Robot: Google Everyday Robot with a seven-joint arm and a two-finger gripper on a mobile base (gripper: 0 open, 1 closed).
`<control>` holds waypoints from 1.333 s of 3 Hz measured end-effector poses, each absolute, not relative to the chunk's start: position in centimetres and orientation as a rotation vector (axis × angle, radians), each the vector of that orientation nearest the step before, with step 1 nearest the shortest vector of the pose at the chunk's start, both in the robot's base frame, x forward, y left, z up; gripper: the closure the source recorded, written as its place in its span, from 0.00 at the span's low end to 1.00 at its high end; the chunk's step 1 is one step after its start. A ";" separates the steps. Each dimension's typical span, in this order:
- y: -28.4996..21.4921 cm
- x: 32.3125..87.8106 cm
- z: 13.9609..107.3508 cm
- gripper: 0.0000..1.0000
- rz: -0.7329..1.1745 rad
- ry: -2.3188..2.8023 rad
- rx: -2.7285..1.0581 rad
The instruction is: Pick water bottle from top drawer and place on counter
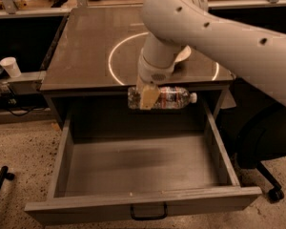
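My gripper (147, 97) is shut on the water bottle (168, 98), a clear crinkled bottle with a label band and a white cap pointing right. It holds the bottle lying sideways, lifted out of the top drawer (143, 166), at about the level of the counter's front edge. The drawer stands pulled open, its grey floor bare, with a black handle (148, 213) on its front panel. The counter (86, 46) is grey-brown with a thin white circle (115, 51). My white arm (219, 32) reaches in from the upper right.
A pale bowl (183, 55) sits on the counter inside the circle, mostly hidden behind my arm. A white paper cup (10, 67) stands on a ledge at the left. A black office chair (267, 142) stands to the right of the drawer.
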State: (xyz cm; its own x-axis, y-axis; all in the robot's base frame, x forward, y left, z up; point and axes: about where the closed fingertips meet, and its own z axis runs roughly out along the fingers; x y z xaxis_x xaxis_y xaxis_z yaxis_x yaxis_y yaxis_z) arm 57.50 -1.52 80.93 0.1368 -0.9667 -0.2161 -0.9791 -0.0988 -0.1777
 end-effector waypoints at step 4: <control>11.8 67.3 89.8 1.00 0.046 1.709 -2.239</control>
